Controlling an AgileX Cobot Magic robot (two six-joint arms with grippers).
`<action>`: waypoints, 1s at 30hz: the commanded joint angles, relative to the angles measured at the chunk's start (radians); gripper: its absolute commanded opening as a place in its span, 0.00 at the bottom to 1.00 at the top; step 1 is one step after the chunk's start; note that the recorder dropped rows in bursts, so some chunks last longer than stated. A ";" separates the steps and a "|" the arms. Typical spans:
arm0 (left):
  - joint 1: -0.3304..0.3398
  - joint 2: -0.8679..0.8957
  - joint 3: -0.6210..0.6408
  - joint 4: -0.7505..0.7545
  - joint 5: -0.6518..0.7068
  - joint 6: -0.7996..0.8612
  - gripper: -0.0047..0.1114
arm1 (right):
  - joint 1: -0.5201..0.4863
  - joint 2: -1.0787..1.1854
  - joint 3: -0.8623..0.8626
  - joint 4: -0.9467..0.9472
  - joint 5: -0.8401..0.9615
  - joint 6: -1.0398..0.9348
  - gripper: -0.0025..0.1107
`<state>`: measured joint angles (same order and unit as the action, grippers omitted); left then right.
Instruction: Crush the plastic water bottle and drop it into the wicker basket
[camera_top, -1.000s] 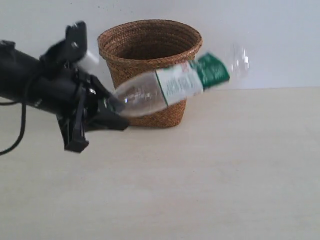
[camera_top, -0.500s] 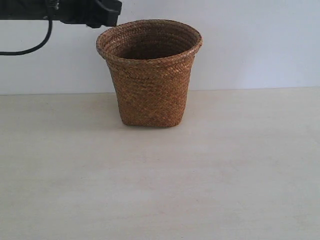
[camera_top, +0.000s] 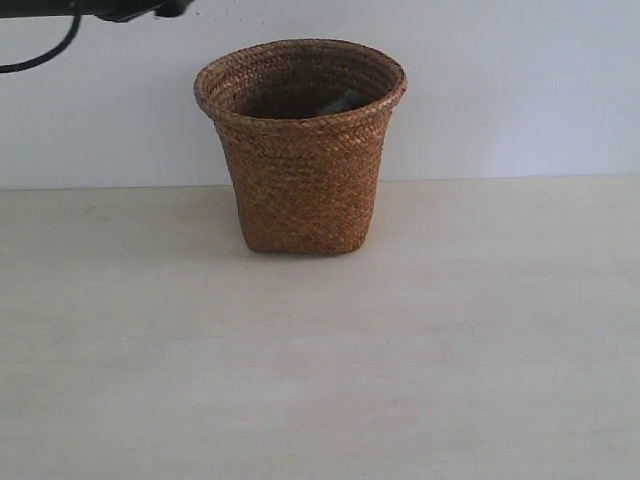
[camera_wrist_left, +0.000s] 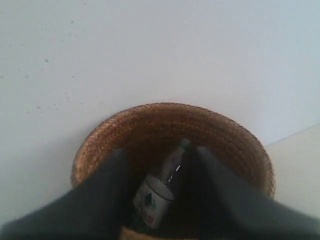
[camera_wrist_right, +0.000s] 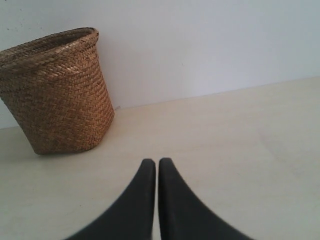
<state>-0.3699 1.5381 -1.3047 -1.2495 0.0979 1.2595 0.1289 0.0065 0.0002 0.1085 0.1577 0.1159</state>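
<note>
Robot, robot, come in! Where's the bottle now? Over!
Left gripper open above brown woven wicker basket. Right gripper shut. Small clear plastic bottle inside it. Nothing blocking.

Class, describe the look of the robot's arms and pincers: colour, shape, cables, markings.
The right pincer has two smooth black curved fingers tapering to rounded tips. The left pincer has broad, blurred dark fingers. The left arm is black, trailing a black cable. No markings show.

Pale table (camera_top: 450, 350) against plain white wall (camera_top: 520, 90)
</note>
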 joint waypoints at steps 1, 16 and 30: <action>0.051 -0.110 0.115 -0.027 0.001 -0.039 0.09 | 0.001 -0.006 0.000 -0.004 -0.004 0.002 0.02; 0.247 -0.557 0.563 -0.199 -0.001 -0.054 0.07 | 0.001 -0.006 0.000 -0.004 -0.004 0.002 0.02; 0.254 -1.068 0.815 -0.231 0.041 -0.054 0.07 | 0.001 -0.006 0.000 -0.004 -0.004 0.002 0.02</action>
<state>-0.1188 0.5178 -0.4973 -1.4734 0.1286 1.2132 0.1289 0.0065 0.0002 0.1085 0.1577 0.1159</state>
